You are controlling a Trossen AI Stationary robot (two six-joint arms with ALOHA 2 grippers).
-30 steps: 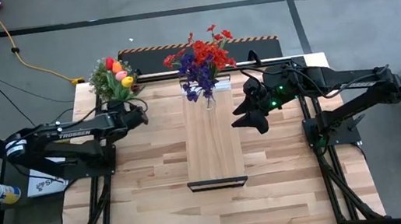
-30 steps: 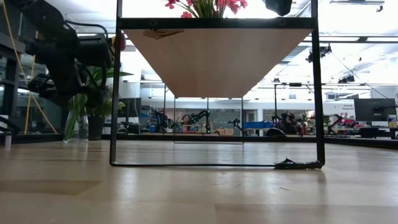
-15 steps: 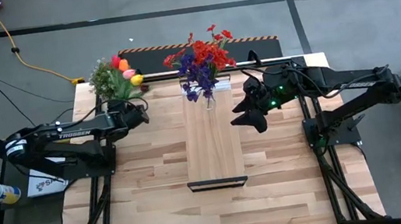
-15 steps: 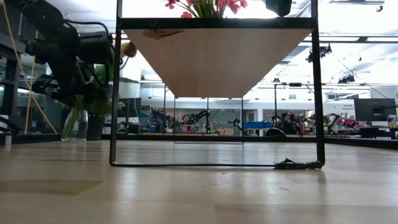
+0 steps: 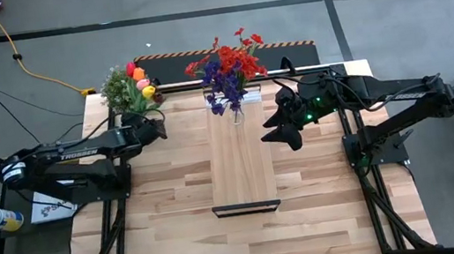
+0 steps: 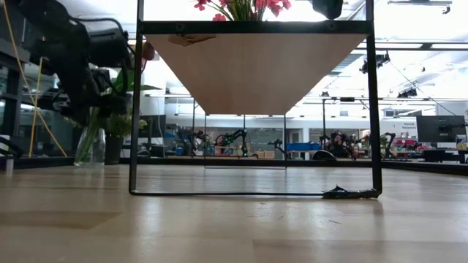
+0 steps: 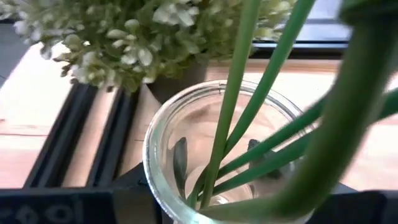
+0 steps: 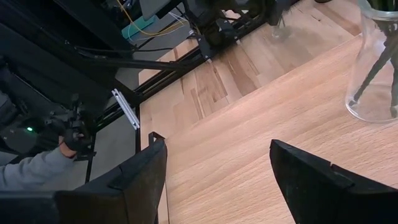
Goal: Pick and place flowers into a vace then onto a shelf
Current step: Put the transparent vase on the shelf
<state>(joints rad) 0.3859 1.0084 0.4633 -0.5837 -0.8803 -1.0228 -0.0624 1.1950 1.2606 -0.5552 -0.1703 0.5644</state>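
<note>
Seen from above, a long light-wood shelf [image 5: 239,156] runs down the middle of the plank table [image 5: 171,233]. At the shelf's far end stands a glass vase [image 5: 235,113] with red and purple flowers [image 5: 226,67]. Left of the shelf, near the table's far corner, the left gripper [image 5: 155,122] holds a second bunch of flowers [image 5: 139,79] with red, orange, yellow and pink heads, just beside a pale-green potted plant [image 5: 119,93]. Right of the shelf, the right gripper [image 5: 282,135] hangs close to the shelf's edge, holding nothing.

From table height, the shelf [image 6: 256,69] stands raised on a dark metal frame [image 6: 136,109]. Left of that frame, the left arm [image 6: 69,58] hangs over a clear jar [image 6: 89,145] with green stems in it.

From the left wrist, the jar's rim [image 7: 155,143] fills the view, green stems [image 7: 233,99] rising out of it, the pale plant [image 7: 118,37] just behind. The fingers are hidden, so how tightly they close cannot be told.

From the right wrist, two dark fingers [image 8: 140,177] stand wide apart above bare shelf wood [image 8: 249,130], the vase [image 8: 376,68] farther along. Beyond the table, a person's bare hand [image 8: 76,138] shows.
</note>
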